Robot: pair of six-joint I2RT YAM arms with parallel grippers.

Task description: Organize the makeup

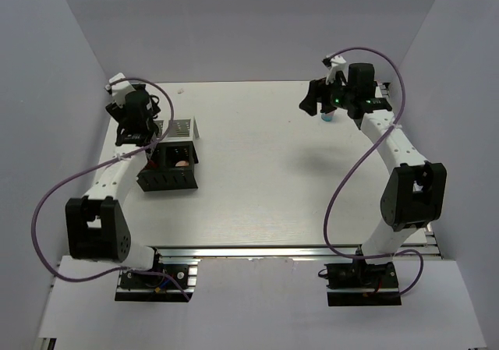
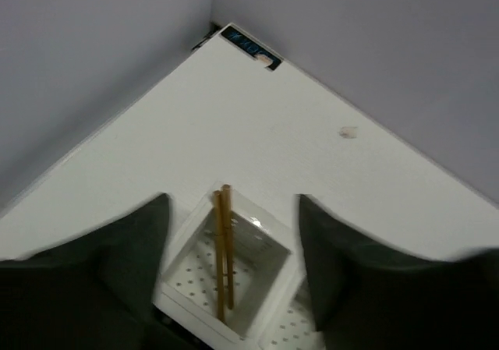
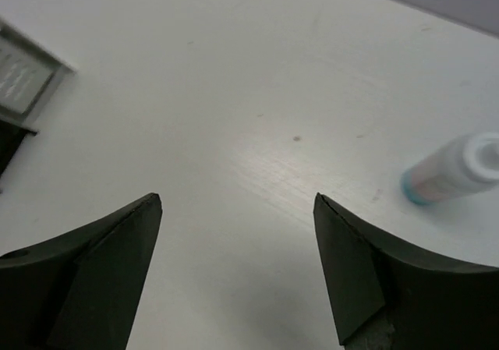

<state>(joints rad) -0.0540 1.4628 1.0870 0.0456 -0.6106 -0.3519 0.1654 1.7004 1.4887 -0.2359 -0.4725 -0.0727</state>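
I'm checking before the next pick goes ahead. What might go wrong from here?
1. The bottle sits off to one side of the open right gripper, not between its fingers. A descent from this line would likely miss it or knock it away.
2. The sticks lean in the white bin, right under the open left gripper. A careless move there could catch them and tip them out.

Left arm (image 1: 109,180) rises from its base, elbow bent, and reaches toward the far left. Left end effector (image 2: 234,210) points only slightly downward, jaws spread wide. Right arm (image 1: 399,149) bends at the elbow and extends toward the far right. Right end effector (image 3: 238,206) angles downward, jaws likewise spread wide.
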